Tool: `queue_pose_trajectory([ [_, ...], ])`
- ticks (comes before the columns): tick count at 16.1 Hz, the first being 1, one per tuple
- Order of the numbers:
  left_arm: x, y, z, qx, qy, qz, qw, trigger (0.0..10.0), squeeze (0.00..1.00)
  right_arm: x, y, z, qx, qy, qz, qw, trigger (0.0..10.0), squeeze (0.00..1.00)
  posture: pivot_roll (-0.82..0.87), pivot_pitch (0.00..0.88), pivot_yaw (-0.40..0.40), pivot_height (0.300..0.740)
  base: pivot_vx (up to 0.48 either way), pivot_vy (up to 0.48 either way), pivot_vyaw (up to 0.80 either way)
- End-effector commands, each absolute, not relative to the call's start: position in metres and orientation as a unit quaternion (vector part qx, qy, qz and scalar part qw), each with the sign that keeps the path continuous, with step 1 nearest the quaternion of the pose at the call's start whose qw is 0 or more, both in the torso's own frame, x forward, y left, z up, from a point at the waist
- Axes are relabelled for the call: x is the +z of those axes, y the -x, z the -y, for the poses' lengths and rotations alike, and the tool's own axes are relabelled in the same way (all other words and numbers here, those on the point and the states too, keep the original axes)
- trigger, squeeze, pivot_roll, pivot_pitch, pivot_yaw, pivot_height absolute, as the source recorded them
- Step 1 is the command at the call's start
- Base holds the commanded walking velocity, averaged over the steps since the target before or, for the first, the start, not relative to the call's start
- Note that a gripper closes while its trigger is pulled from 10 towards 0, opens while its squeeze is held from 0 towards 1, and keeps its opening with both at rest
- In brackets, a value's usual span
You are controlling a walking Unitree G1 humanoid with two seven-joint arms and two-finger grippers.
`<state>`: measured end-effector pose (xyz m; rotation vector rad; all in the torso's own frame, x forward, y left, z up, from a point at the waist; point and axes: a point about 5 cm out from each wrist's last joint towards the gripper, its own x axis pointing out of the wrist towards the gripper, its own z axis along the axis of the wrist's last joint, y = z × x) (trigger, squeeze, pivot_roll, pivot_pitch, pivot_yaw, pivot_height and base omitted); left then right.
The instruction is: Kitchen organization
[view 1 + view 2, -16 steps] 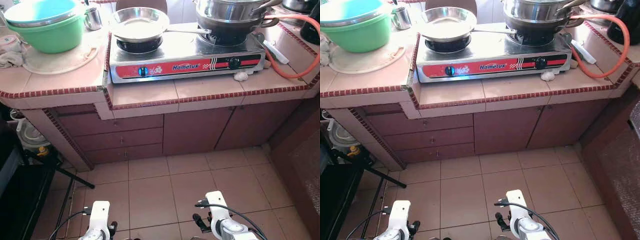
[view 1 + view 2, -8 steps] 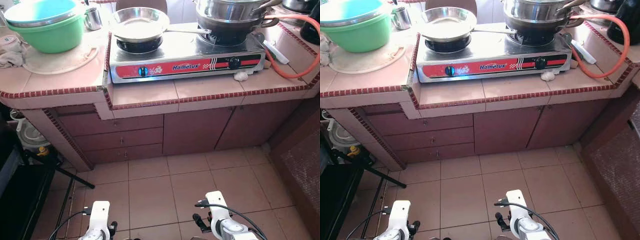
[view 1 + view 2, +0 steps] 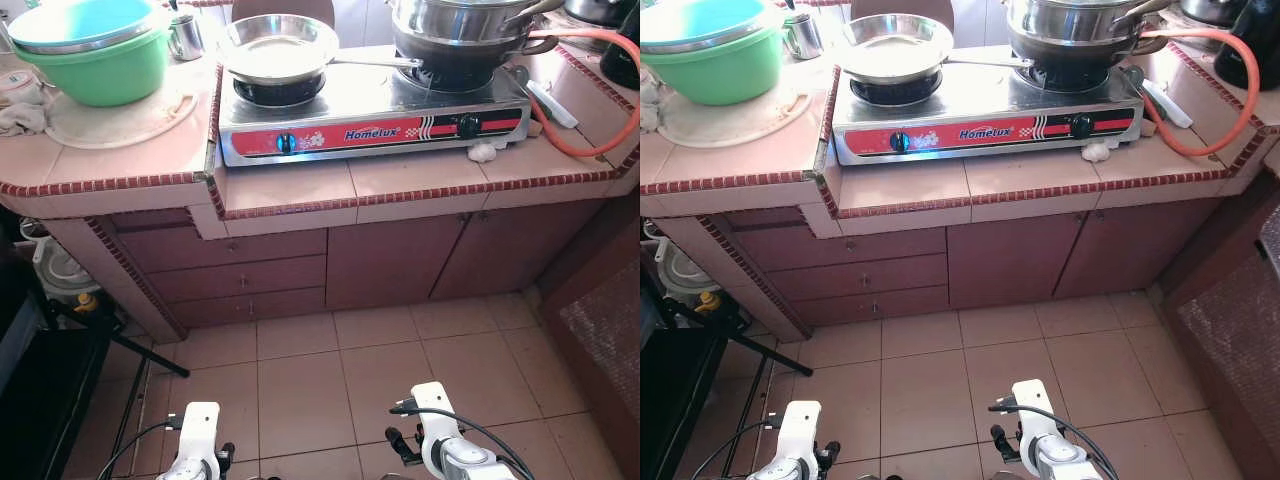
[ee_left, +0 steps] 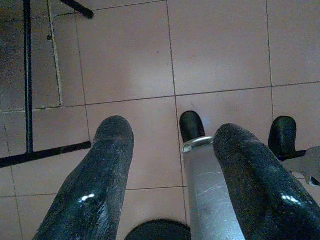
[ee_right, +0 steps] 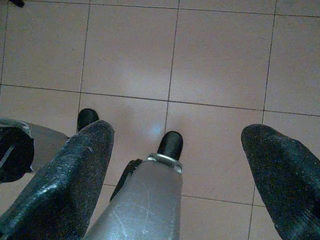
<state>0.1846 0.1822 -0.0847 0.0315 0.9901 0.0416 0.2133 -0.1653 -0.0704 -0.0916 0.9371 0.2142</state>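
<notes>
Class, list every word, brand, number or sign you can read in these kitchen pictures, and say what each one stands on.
"Homelux": on the red front panel of the gas stove, between its two knobs.
The small markings beside the left knob are too small to read.

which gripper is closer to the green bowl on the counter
Left. The green bowl sits at the counter's far left, above the left gripper; the right gripper hangs low, farther right.

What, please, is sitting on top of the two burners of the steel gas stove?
On the steel gas stove, a shallow steel pan covers its left burner, and stacked steel pots cover its right. Their contents cannot be seen.
</notes>
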Motion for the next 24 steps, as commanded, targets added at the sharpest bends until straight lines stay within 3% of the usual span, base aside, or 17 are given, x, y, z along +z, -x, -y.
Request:
queue_pose_trajectory([
  [1,-0.060,-0.219,-0.211,0.069,0.014,-0.394,0.916,10.0,0.00,-0.051,-0.247,0.131,0.113,0.100,-0.415,0.897,10.0,0.00,-0.03,0.000,0.054,0.740,0.000,0.000,0.00],
  [13,-0.061,-0.216,-0.213,0.084,0.033,-0.387,0.918,10.0,0.00,-0.051,-0.247,0.137,0.108,0.096,-0.408,0.901,10.0,0.00,-0.04,0.000,0.035,0.740,0.000,0.000,0.00],
  [18,-0.033,-0.248,-0.204,-0.003,-0.005,-0.280,0.960,10.0,0.00,-0.027,-0.276,0.147,0.100,0.062,-0.337,0.934,10.0,0.00,-0.03,0.000,0.028,0.740,0.000,0.000,0.00],
  [20,-0.017,-0.256,-0.213,-0.002,-0.028,-0.215,0.976,10.0,0.00,-0.010,-0.290,0.145,0.150,0.096,-0.274,0.945,10.0,0.00,-0.03,0.000,0.030,0.740,0.000,0.000,0.00],
  [24,0.023,-0.254,-0.260,0.026,-0.053,-0.109,0.992,10.0,0.00,0.027,-0.312,0.147,0.177,0.052,-0.155,0.971,10.0,0.00,-0.02,0.014,0.029,0.740,0.000,0.000,0.00],
])
